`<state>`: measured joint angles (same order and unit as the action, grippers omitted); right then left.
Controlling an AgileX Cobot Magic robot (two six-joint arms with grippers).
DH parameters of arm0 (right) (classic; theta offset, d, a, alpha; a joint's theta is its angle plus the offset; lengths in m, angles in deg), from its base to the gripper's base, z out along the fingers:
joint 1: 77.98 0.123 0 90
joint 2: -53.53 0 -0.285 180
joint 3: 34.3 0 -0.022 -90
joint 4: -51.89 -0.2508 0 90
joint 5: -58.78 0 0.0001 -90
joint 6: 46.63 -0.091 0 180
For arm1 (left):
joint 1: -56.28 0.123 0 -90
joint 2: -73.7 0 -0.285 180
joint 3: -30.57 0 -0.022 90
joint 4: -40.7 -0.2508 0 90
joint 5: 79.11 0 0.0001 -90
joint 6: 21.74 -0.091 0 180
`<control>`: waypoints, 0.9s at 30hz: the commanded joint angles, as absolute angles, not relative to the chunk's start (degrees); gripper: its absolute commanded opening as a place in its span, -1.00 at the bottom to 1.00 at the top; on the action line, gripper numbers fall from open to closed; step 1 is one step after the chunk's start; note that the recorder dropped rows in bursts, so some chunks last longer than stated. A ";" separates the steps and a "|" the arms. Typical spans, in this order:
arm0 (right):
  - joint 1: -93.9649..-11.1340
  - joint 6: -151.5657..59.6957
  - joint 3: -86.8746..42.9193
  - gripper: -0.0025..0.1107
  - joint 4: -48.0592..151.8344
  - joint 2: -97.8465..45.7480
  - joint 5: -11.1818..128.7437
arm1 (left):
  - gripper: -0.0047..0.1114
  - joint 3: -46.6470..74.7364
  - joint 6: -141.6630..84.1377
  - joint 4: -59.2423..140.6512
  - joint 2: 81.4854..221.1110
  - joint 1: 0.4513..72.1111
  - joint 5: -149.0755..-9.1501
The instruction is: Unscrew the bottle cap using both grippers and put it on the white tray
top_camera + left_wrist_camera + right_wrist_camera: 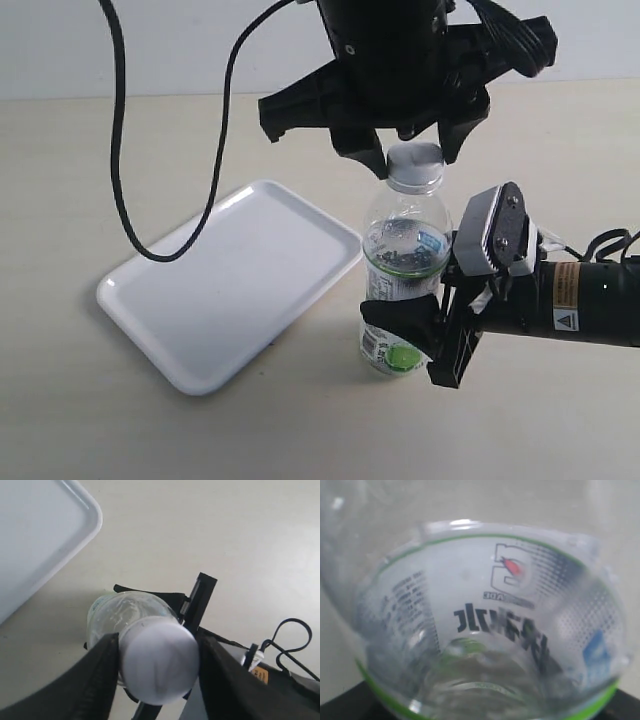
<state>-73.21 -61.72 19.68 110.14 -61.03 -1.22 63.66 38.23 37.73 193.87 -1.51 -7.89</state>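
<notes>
Mid-table [300, 440], beside white tray [200, 300]: I am clamping right gripper [430, 330] jaws on bottle [400, 215] body, left gripper [157, 660] jaws on bottle cap [415, 168]; am planning twist about neck axis, avoiding side-pull.

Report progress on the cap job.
Done: right gripper clamps the upright bottle low on its body. In hand: left gripper closed on the cap, which is still on the neck. Left: unscrew it, lift it off and set it on the tray.

Bright even light, soft shadows; the bottle [485, 605] looks blurred up close.
</notes>
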 commanded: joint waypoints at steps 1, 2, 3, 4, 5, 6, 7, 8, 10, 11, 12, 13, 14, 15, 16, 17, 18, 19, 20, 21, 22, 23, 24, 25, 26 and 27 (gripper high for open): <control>-72.96 -61.74 20.37 -0.96 110.52 -60.91 -1.38 | -0.90 62.76 41.81 42.29 197.02 -2.17 -9.15; -72.96 -61.74 20.37 -0.96 110.52 -60.91 -1.38 | -0.79 62.76 40.40 42.58 197.02 -2.17 -9.15; -72.96 -61.84 20.37 -0.96 110.52 -60.91 -1.38 | -0.64 62.76 39.03 43.27 197.02 -2.17 -9.15; -72.96 -61.84 20.37 -0.96 110.52 -60.91 -1.38 | -0.37 62.76 36.52 44.60 197.02 -2.17 -9.15; -72.96 -62.07 20.37 -0.96 110.61 -60.91 -1.38 | -0.05 62.76 33.80 45.65 197.02 -1.98 -9.15; -72.96 -62.07 20.37 -0.96 110.61 -60.91 -1.38 | 0.42 62.76 28.74 46.57 197.02 -1.98 -9.15; -72.96 -62.07 20.37 -0.96 110.61 -60.91 -1.38 | 0.64 62.76 26.20 46.57 197.02 -1.98 -9.15; -72.96 -62.07 20.37 -0.96 110.61 -60.91 -1.38 | 0.89 62.76 21.51 46.65 197.02 -1.67 -9.15; -72.96 -62.19 20.37 -0.96 110.74 -60.91 -1.38 | 0.86 64.31 10.73 47.51 197.02 -0.44 -9.15; -72.96 -62.19 20.37 -0.96 110.74 -60.91 -1.38 | 0.86 65.21 7.54 47.51 197.02 0.16 -9.15; -72.96 -62.83 20.37 -0.96 110.74 -60.81 -1.28 | 0.86 67.14 2.88 47.37 196.65 1.21 -9.15; -72.96 -62.81 20.37 -0.96 110.74 -60.81 -1.15 | 0.86 68.48 -0.42 47.37 196.56 1.64 -9.15; -72.96 -62.81 20.37 -0.96 110.74 -60.81 -1.15 | 0.86 69.88 -3.79 47.37 196.43 1.87 -9.15; -72.96 -62.81 20.37 -0.96 110.74 -60.81 -1.15 | 0.86 71.26 -7.70 47.50 196.20 2.12 -9.15; -72.96 -62.94 20.37 -0.96 110.74 -60.81 -1.15 | 0.86 72.46 -11.74 47.50 195.99 2.37 -9.15; -72.96 -63.35 20.37 -0.96 110.74 -60.81 -1.15 | 0.86 73.43 -15.53 47.50 195.67 2.41 -9.15; -72.96 -63.48 20.37 -0.96 110.74 -60.81 -1.15 | 0.86 74.38 -20.28 47.50 195.20 2.41 -9.15; -72.96 -63.48 20.37 -0.96 110.74 -60.81 -1.15 | 0.86 74.83 -24.88 47.50 194.50 2.41 -9.15; -72.96 -63.62 20.37 -0.96 110.74 -60.81 -1.15 | 0.86 74.86 -28.95 47.50 193.84 2.41 -9.15; -72.96 -63.98 20.37 -0.96 110.74 -60.81 -1.15 | 0.86 74.86 -34.11 47.50 192.96 2.41 -9.15; -72.96 -64.72 20.37 -0.96 110.74 -60.81 -1.04 | 0.86 74.86 -38.18 47.50 192.12 2.29 -9.15; -72.96 -65.63 20.37 -0.96 110.86 -60.81 -1.04 | 0.86 74.86 -41.88 47.50 191.48 2.18 -9.15; -72.96 -66.56 20.37 -0.96 111.24 -60.81 -1.04 | 0.86 74.86 -45.76 47.50 190.79 2.08 -9.15; -72.96 -67.56 20.37 -0.96 111.69 -60.81 -0.93 | 0.86 74.86 -49.09 47.10 190.28 2.07 -9.15; -72.96 -67.91 20.27 -0.96 112.06 -60.81 -0.93 | 0.86 74.86 -51.31 46.83 189.83 2.07 -9.15; -72.96 -67.91 20.27 -0.96 112.06 -60.81 -0.93 | 0.86 74.86 -53.48 46.18 189.58 2.07 -9.15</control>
